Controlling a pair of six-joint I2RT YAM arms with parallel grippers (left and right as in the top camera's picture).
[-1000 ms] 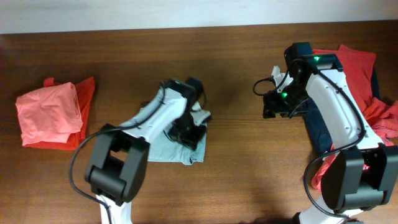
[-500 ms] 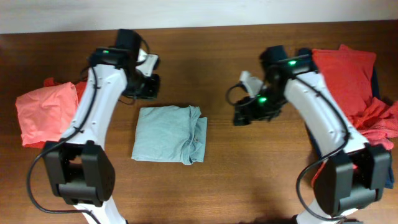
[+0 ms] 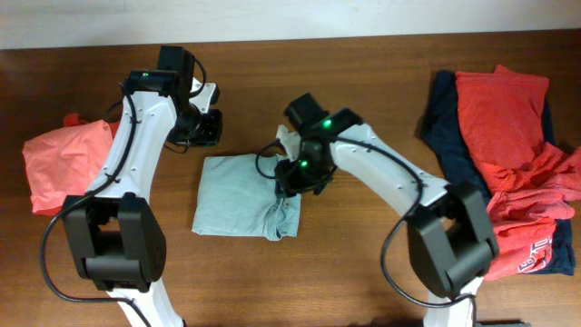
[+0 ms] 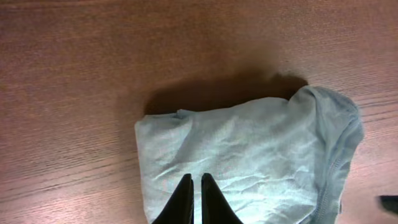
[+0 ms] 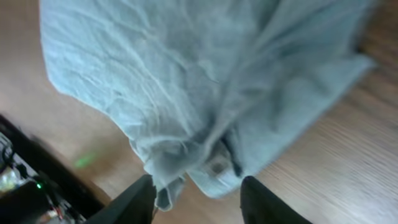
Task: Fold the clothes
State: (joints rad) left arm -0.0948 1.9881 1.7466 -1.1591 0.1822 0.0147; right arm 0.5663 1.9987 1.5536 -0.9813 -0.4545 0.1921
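A light blue-green shirt (image 3: 241, 195) lies folded in a rough square at the table's middle. My left gripper (image 3: 205, 127) is shut and empty, just behind the shirt's back left corner. In the left wrist view its fingertips (image 4: 194, 182) show against the shirt (image 4: 261, 149). My right gripper (image 3: 295, 174) is open over the shirt's bunched right edge. In the right wrist view the fingers (image 5: 199, 190) straddle the edge of the shirt (image 5: 168, 81); the frame is blurred.
A folded red garment (image 3: 73, 163) lies at the left edge. A pile of unfolded clothes, navy (image 3: 449, 136) and red (image 3: 504, 109), lies at the right. Bare wood table (image 3: 363, 272) lies in front.
My left gripper left the shirt and moved to the back left. My right arm swept left from the clothes pile to the shirt's right edge.
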